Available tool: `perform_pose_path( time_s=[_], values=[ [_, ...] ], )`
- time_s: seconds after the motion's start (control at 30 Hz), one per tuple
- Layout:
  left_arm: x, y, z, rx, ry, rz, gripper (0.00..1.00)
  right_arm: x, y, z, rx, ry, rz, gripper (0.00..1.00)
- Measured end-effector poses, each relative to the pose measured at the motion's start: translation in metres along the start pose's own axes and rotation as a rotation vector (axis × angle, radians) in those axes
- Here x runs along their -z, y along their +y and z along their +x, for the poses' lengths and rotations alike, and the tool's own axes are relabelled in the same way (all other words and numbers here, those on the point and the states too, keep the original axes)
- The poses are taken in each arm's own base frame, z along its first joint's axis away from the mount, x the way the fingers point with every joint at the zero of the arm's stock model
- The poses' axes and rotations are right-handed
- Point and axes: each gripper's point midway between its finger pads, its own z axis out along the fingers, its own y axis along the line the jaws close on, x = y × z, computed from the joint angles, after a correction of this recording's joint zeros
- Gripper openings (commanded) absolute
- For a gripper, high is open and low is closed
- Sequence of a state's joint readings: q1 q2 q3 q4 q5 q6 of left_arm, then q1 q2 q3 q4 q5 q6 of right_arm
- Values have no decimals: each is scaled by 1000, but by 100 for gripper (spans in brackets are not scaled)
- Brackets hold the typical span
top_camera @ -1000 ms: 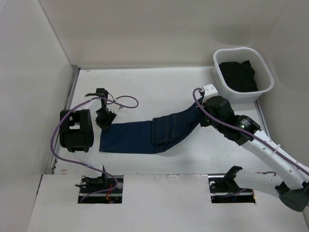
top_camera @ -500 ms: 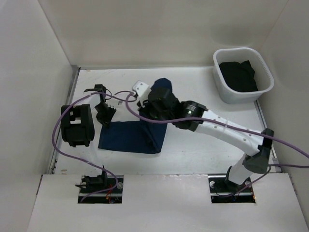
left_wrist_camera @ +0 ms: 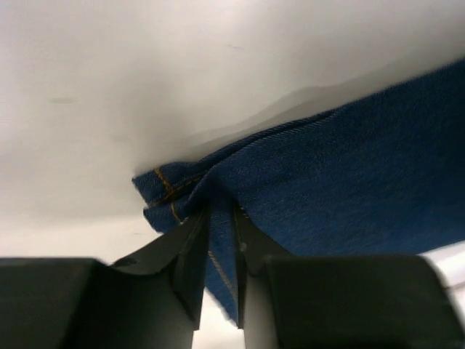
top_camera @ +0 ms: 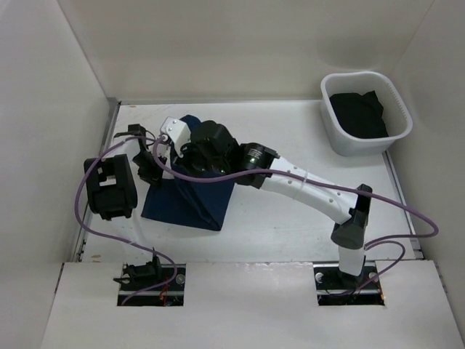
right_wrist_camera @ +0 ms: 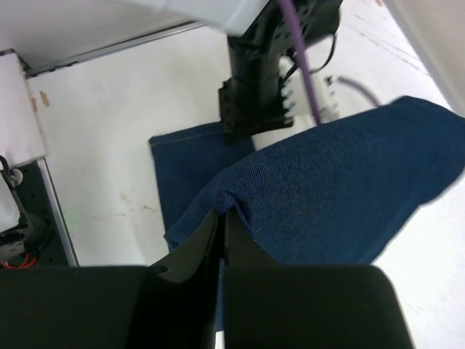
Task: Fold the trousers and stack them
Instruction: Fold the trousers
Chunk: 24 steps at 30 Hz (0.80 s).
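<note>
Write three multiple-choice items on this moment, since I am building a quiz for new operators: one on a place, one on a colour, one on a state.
1. Where does the white basket stand on the table?
A. its far right corner
B. its near left corner
C. its centre

2. What colour are the trousers?
A. tan
B. dark blue
C. white

3. The jaws of the left gripper are:
A. wide open over bare surface
B. out of every view
C. shut on the trousers' hem

Key: 1 A, the top view shows it in that corner. 2 B, every view shows dark blue denim. 3 C, the left wrist view shows them pinching the stitched hem.
</note>
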<state>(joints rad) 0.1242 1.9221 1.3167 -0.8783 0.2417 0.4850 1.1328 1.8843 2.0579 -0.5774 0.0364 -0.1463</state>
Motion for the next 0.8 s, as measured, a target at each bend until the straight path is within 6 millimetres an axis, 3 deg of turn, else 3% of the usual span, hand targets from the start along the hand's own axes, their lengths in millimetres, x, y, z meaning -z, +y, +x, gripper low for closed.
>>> perform_pose_path(
  time_s=[0.13, 0.3, 0.5, 0.57, 0.63, 0.67, 0.73, 0.8],
  values=[
    [19, 34, -13, 126, -115, -12, 26, -24, 11, 13, 0, 21, -28, 0],
    [61, 88, -24, 260, -267, -74, 30, -47, 19, 31, -9, 52, -43, 0],
    [73, 99, -19, 298, -300, -84, 31, -82, 24, 35, -24, 41, -52, 4],
    [73, 97, -19, 300, -301, -77, 32, -95, 25, 32, -30, 26, -53, 19],
    [73, 96, -20, 300, -305, -70, 33, -108, 29, 33, -37, 17, -60, 48],
    [73, 96, -20, 302, -306, -69, 34, -114, 32, 32, -38, 8, -67, 68],
    [73, 97, -19, 308, -308, -68, 36, -124, 44, 36, -32, 4, -91, 79],
    [74, 99, -18, 316, -311, -68, 39, -132, 63, 44, -19, 12, -125, 79]
  ],
)
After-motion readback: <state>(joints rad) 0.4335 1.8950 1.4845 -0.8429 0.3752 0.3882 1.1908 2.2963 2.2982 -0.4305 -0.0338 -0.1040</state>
